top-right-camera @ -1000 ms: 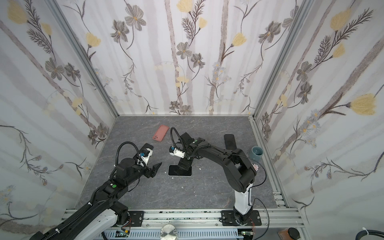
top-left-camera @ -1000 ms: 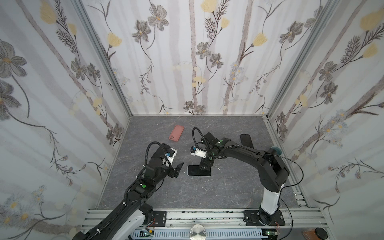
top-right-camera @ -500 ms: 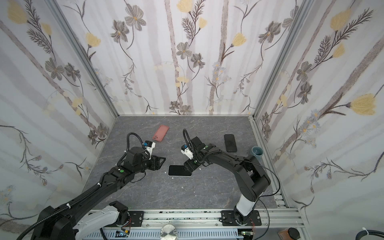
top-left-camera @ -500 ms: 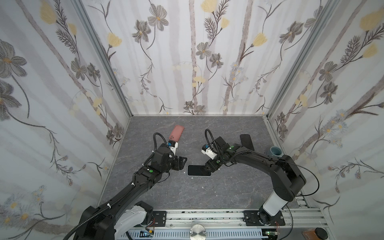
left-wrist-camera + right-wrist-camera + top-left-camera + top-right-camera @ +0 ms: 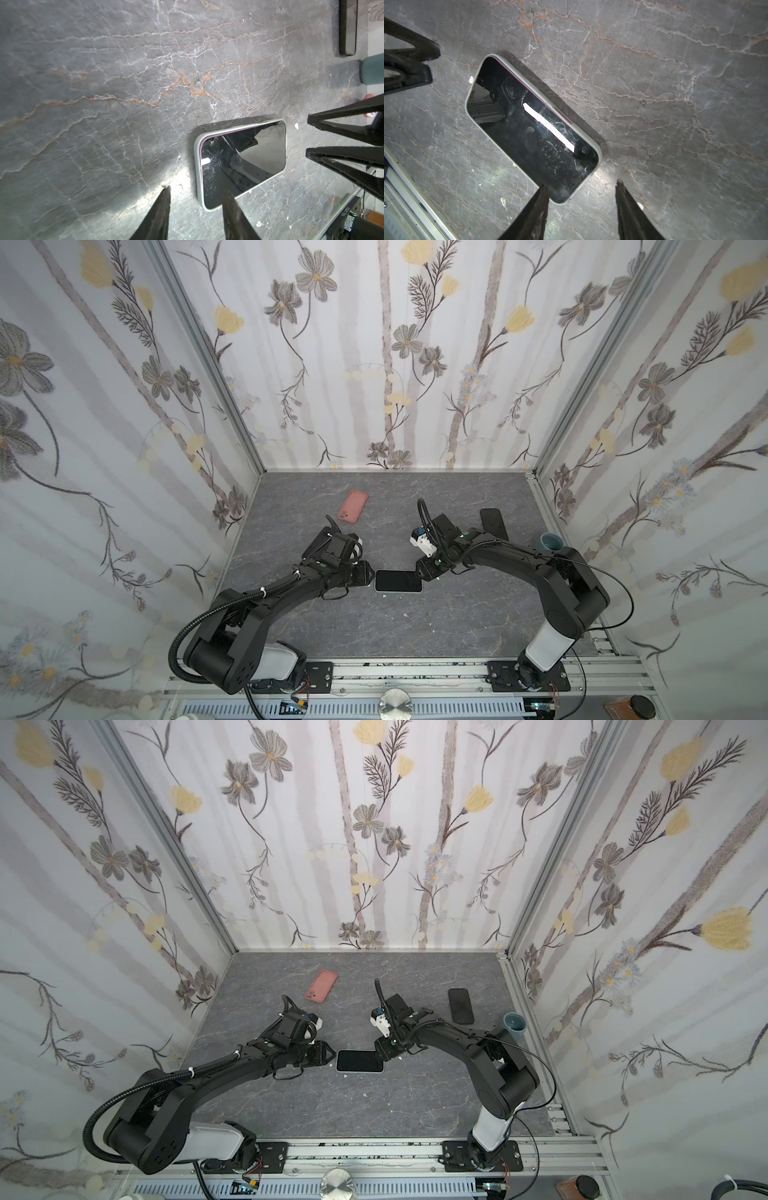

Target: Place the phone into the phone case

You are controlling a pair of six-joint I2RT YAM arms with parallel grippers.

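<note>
Top views: phone (image 5: pixel 398 581) flat on the bench (image 5: pixel 415 626), screen up, middle of the bench; its long axis runs straight from my left tool (image 5: pixel 368 572) to my right tool (image 5: pixel 424 570), one at each short end, neither nearer

Left wrist: left tool (image 5: pixel 196 190) jaws apart, empty, astride the phone's (image 5: pixel 243 164) near corner; pale phone case (image 5: pixel 196 166) rims it, with a purple edge showing along one long side, which I judge not fully seated

Right wrist: right tool (image 5: pixel 581 184) jaws apart, empty, astride the opposite corner; contact I cannot tell
</note>
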